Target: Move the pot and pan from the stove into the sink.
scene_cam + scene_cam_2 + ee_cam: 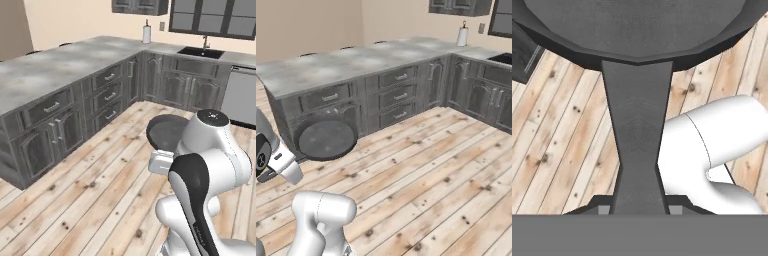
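1. You have the gripper [639, 210] clamped on the handle of the pan [637, 30]; the handle runs straight up from between the fingers to the round dish.
2. You see the pan [167, 131] held in the air above the wooden plank floor [100, 200], well apart from the counters.
3. Your room has an L-shaped run of dark grey cabinets [107, 95] under a pale marble counter [55, 67].
4. You find the sink [201, 52] far off in the back counter, a faucet [205, 42] behind it.
5. A paper towel roll [462, 36] stands in the counter's corner.
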Available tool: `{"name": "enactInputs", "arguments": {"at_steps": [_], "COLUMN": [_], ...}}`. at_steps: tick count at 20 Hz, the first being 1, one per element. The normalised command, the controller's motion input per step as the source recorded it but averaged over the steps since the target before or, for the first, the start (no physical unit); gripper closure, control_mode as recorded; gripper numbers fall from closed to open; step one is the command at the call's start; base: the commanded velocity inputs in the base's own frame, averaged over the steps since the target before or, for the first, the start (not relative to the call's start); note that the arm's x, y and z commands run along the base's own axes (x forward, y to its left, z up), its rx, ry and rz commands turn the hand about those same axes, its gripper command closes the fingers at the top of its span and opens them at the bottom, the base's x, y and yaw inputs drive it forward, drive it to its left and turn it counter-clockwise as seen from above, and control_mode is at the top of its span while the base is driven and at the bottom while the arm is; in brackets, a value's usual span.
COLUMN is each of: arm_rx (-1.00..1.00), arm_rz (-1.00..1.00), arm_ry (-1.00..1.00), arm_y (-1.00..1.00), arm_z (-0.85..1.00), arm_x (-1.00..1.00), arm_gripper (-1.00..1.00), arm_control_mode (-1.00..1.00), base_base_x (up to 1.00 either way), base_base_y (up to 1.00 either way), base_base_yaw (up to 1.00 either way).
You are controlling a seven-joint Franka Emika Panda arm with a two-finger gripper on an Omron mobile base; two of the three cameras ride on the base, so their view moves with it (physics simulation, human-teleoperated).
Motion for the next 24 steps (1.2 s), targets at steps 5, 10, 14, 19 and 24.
{"name": "enactInputs", "arguments": {"at_steps": [5,10,14,19,24], "arm_rx": [0.0,0.0,0.0,0.0,0.0], "arm_rz": [0.0,0.0,0.0,0.0,0.0], "arm_ry": [0.0,0.0,0.0,0.0,0.0], "arm_y": [0.0,0.0,0.0,0.0,0.0], "arm_z": [0.0,0.0,0.0,0.0,0.0], "arm_x": [0.0,0.0,0.0,0.0,0.0], "arm_gripper": [1.0,1.0,1.0,1.0,1.0], "arm_control_mode": [1.0,1.0,1.0,1.0,1.0], "base_base_x": [0.0,-0.01,-0.06,0.0,-0.06], "base_base_y": [-0.2,-0.26,-0.37,-0.31,-0.37], "base_base_yaw": [-0.32,-0.29,-0.27,-0.31,-0.26]}}
